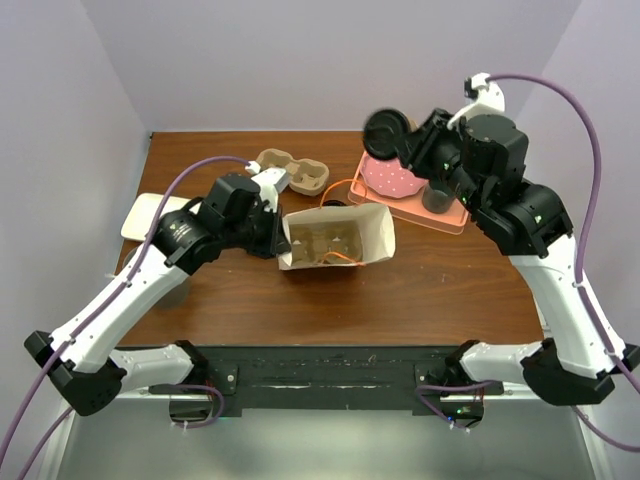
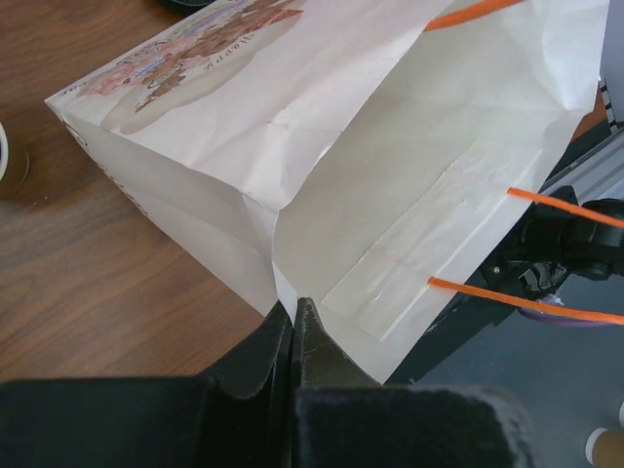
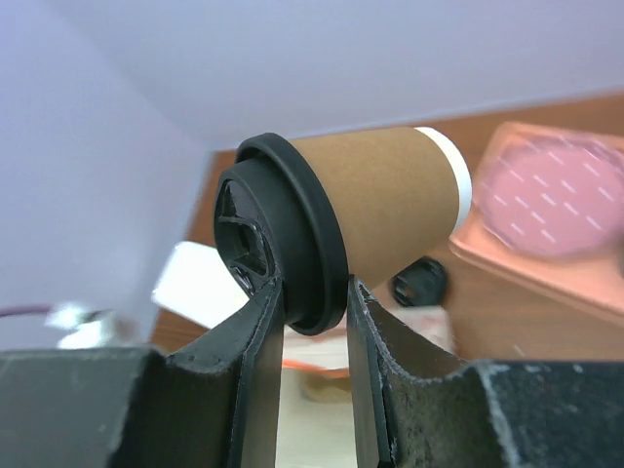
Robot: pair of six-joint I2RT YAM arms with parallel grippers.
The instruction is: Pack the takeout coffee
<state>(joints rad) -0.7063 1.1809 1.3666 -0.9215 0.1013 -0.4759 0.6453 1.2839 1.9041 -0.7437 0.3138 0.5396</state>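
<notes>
Right arm raised with its elbow bent above the pink tray (image 1: 395, 181) at the far right of the bench (image 1: 430, 290). The right gripper (image 3: 314, 292) is clamped on the black lid rim of the takeout coffee (image 3: 375, 195), which is held in the air, tipped on its side. Left arm stretched low across the bench, the left gripper (image 2: 292, 314) pinched tight on the edge of a white paper bag (image 2: 409, 175). The bag stands upright, mouth open, a brown pulp carrier (image 1: 318, 246) showing inside.
</notes>
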